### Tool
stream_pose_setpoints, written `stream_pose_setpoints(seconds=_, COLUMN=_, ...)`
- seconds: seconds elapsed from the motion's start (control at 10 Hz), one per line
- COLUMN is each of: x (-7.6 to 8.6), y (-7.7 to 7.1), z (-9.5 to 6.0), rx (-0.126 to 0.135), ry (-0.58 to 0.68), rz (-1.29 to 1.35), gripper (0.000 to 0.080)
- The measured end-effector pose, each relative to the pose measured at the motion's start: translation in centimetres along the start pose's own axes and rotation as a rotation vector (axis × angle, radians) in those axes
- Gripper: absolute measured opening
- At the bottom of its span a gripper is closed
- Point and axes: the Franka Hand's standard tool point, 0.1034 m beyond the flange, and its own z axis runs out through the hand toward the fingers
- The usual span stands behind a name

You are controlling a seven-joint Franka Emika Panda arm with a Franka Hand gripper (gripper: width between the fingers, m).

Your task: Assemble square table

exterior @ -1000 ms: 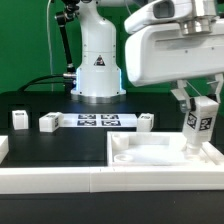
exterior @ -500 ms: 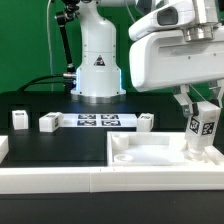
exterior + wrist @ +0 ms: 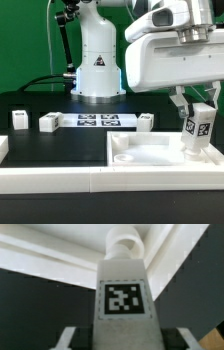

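The white square tabletop (image 3: 150, 160) lies at the front on the exterior view's right, rim up. My gripper (image 3: 197, 108) is shut on a white tagged leg post (image 3: 198, 128) and holds it upright, its lower end at the tabletop's near right corner. In the wrist view the leg (image 3: 124, 297) fills the middle with its tag facing the camera, my gripper (image 3: 126, 339) has a finger on each side of it, and the tabletop's rim (image 3: 60, 252) lies beyond. Three more legs lie on the black table: two (image 3: 18, 119) (image 3: 48, 122) at the left, one (image 3: 146, 122) behind the tabletop.
The marker board (image 3: 97, 121) lies flat between the loose legs. The robot's white base (image 3: 97, 65) stands behind it. A long white border rail (image 3: 50, 178) runs along the front edge of the table.
The gripper with the leg has shifted a little lower. The loose legs have not moved.
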Motion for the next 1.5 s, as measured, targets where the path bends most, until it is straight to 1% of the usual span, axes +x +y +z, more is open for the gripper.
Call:
stream_pose_setpoints(seconds=0.4, x=0.25, y=-0.46, z=0.11, rx=-0.002, ry=0.014, rz=-0.005, gripper=0.0290)
stream_pose_setpoints(seconds=0.7, x=0.17, y=-0.62, z=0.09, rx=-0.016, ry=0.048, rz=-0.009, gripper=0.0290)
stream_pose_setpoints(seconds=1.0, x=-0.10, y=-0.93, z=-0.12, rx=-0.015, ry=0.045, rz=-0.006, gripper=0.0290)
stream_pose_setpoints(seconds=1.2, x=-0.37, y=-0.73, z=-0.31, rx=-0.018, ry=0.043, rz=-0.004, gripper=0.0290)
stream_pose_setpoints(seconds=1.5, x=-0.63, y=-0.69, z=-0.01, rx=-0.017, ry=0.037, rz=-0.003, gripper=0.0290)
